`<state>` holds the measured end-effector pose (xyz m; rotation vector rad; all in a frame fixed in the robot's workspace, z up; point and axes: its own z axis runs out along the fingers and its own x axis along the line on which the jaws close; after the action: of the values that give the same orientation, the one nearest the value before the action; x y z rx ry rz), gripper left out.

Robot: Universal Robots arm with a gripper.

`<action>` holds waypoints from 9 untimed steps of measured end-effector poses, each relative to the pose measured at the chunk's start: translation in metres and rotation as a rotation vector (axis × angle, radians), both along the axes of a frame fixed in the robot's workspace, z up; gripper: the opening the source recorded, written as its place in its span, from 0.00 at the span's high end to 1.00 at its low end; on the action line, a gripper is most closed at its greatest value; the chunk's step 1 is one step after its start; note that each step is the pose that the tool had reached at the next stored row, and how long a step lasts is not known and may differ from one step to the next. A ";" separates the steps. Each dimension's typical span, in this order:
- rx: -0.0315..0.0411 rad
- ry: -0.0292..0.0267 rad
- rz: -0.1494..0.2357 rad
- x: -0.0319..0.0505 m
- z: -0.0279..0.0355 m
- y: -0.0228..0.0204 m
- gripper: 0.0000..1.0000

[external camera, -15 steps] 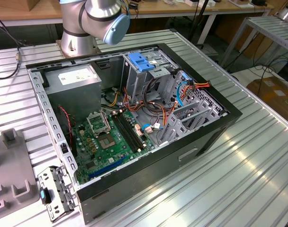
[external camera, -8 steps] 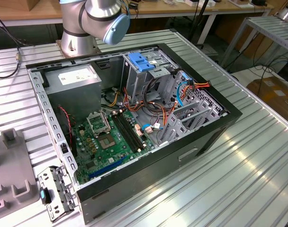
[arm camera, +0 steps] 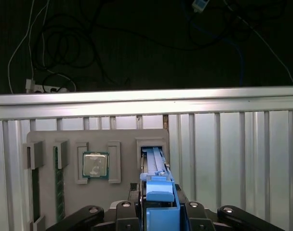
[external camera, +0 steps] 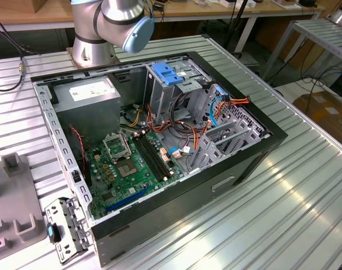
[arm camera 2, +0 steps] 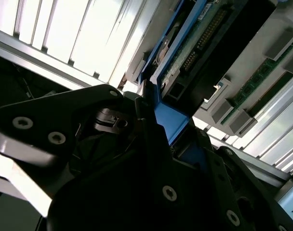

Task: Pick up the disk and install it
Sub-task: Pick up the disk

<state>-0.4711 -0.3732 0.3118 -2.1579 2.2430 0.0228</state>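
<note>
In both wrist views the disk (arm camera: pixel 154 161) stands on edge in a slot of a grey parts tray (arm camera: pixel 125 137), its blue plastic rails uppermost. My gripper (arm camera: pixel 159 206) sits over the disk's near end, with a black finger pressed against each side of the blue rail. In the second wrist view the disk's green circuit-board side (arm camera 2: pixel 200 42) and connector face show beyond the gripper (arm camera 2: pixel 166 129). The jaws look shut on the disk. The disk still rests in the tray slot.
The tray also holds a processor chip (arm camera: pixel 95 165) and memory sticks (arm camera: pixel 56 180). In the exterior view an open computer case (external camera: pixel 261 147) lies on the ribbed metal table, with a blue latch plate (external camera: pixel 167 73) over its drive cage, a grey power supply box (external camera: pixel 86 95) and a motherboard (external camera: pixel 129 169). The arm's base (external camera: pixel 92 48) stands behind it.
</note>
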 end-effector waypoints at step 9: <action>-0.0021 -0.0016 0.000 0.0000 0.0151 0.0000 0.63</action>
<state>-0.4711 -0.3732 0.3269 -2.1582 2.2433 0.0187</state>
